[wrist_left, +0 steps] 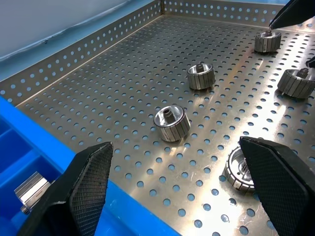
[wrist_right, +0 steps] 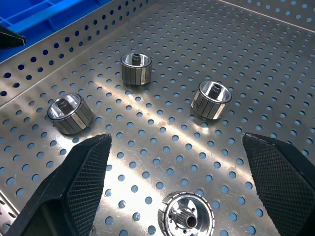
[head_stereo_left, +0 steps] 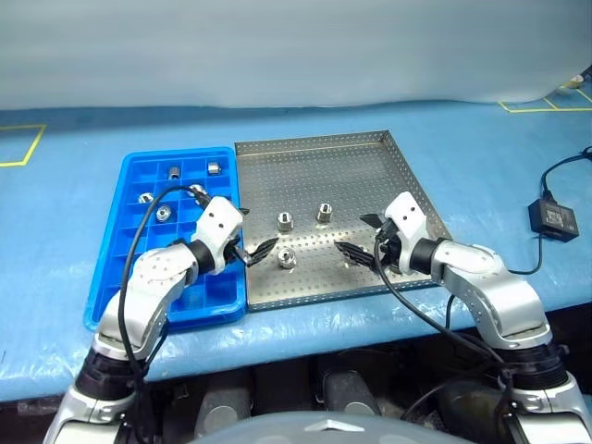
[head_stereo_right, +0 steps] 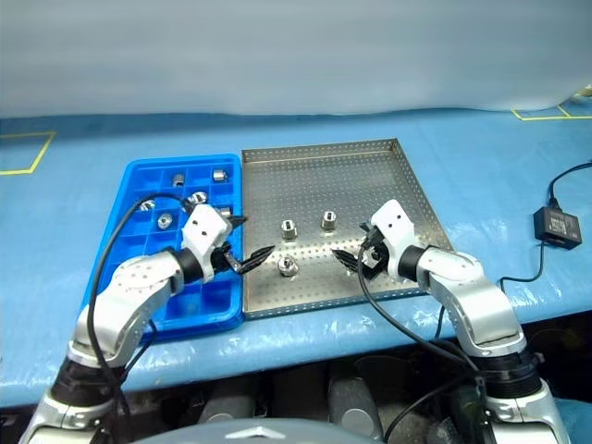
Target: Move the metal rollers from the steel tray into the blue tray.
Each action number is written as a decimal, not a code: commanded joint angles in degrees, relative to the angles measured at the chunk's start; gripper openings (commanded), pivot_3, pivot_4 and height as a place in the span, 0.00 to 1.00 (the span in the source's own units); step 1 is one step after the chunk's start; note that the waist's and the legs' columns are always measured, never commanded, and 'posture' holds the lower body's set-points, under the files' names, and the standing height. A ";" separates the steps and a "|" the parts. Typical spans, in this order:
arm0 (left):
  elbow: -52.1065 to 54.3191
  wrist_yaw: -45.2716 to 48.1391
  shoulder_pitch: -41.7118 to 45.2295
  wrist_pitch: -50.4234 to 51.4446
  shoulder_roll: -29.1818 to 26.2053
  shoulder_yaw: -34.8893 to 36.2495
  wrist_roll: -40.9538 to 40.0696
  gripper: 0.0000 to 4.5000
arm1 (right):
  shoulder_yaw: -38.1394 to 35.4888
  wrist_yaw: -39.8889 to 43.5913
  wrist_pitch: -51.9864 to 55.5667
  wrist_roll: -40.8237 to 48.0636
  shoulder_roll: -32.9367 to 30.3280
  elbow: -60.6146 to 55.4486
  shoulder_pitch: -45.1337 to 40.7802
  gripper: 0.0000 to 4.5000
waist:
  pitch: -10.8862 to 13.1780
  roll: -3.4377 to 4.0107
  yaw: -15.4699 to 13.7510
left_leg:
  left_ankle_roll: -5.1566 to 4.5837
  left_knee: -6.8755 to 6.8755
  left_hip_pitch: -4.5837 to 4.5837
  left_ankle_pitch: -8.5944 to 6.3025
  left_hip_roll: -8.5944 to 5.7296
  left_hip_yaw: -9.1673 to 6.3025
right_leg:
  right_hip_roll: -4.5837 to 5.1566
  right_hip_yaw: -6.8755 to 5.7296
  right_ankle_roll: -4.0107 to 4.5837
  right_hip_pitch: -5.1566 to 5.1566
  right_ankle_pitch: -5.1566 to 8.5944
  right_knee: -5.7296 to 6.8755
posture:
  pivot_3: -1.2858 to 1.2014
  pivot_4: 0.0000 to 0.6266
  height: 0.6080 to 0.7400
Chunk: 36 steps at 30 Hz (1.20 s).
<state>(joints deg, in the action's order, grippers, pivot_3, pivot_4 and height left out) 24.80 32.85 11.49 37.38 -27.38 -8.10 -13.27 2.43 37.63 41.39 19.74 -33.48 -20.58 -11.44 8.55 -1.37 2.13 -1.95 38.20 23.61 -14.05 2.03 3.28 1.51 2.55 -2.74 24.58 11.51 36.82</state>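
The steel tray lies in the middle of the table with the blue tray against its left side. Several metal rollers stand on the steel tray's perforated floor: one, another and a nearer one. Several more rollers sit in the blue tray's far compartments. My left gripper hangs open over the seam between the two trays, empty, with a roller ahead of it. My right gripper is open above the steel tray's near right part, and a roller lies just below its fingers.
A small black box with a cable lies on the blue table cover at the right. Yellow tape marks show at the far left and far right. The trays' near rims lie close to the table's front edge.
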 commanded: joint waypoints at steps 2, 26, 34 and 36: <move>-0.57 4.88 4.22 1.58 -1.21 -4.64 -1.00 1.00 | -0.44 0.80 -1.82 0.78 -0.22 -3.17 1.06 1.00 | 0.00 0.00 0.11 | 0.00 0.00 0.00 0.00 -0.06 0.00 | 0.00 0.00 -0.01 -0.02 0.00 -0.01 | 0.48 0.24 1.00; -15.97 13.49 15.56 7.32 -4.28 -17.94 7.05 0.57 | 0.19 -2.85 -2.87 -0.03 2.22 -7.34 4.22 1.00 | -0.03 0.04 3.18 | 0.00 0.02 -0.06 0.01 -0.20 -0.03 | -0.04 0.09 -0.29 0.00 0.09 0.08 | 0.46 0.24 1.00; -13.42 13.29 14.05 7.33 -3.40 -14.48 4.58 0.36 | 1.72 -1.93 -3.50 0.02 2.70 -5.26 2.42 1.00 | -0.05 0.06 3.22 | 0.00 0.03 -0.07 0.01 -0.20 -0.02 | -0.05 0.10 -0.29 -0.01 0.09 0.09 | 0.47 0.24 1.00; -12.11 13.16 13.62 7.69 -2.80 -12.74 3.18 0.36 | 2.11 -1.51 -3.63 0.08 2.78 -4.75 2.13 1.00 | -0.05 0.06 3.18 | 0.00 0.01 -0.06 0.01 -0.19 -0.02 | -0.05 0.10 -0.29 0.01 0.06 0.10 | 0.47 0.24 1.00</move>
<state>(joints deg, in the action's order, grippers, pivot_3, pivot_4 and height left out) 10.38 46.17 25.52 44.59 -30.31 -23.13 -8.78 4.54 35.46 39.17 19.39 -30.89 -24.80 -8.21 8.51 -1.32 5.31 -1.95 38.21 23.56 -14.05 1.84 3.24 1.46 2.63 -3.06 24.60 11.53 36.92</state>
